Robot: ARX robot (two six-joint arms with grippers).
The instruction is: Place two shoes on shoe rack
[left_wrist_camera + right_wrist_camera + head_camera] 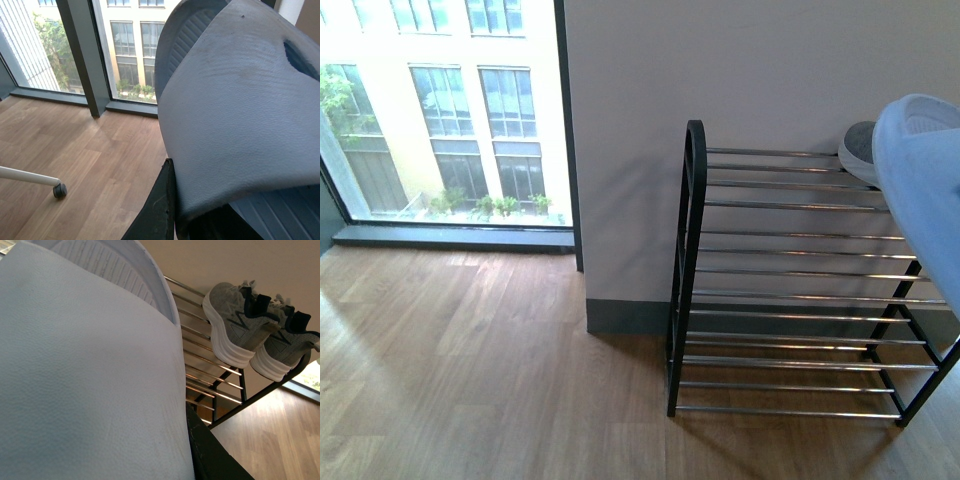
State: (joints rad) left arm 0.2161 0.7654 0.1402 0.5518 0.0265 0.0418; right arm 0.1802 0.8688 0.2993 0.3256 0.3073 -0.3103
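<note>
2 sneakers sit side by side – long axes across rack bars

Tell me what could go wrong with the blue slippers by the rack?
1. The right slipper hangs close to the grey sneakers on the top shelf, so it might knock them.
2. The shoe rack has thin bars with gaps, so a slipper set down crooked could tip.
3. The left slipper blocks much of that wrist camera.

Grey knit sneakers with white soles and navy collars sit on the black-framed, chrome-barred rack. A pale blue slipper shows a ribbed footbed. Brown wood-grain floor.
</note>
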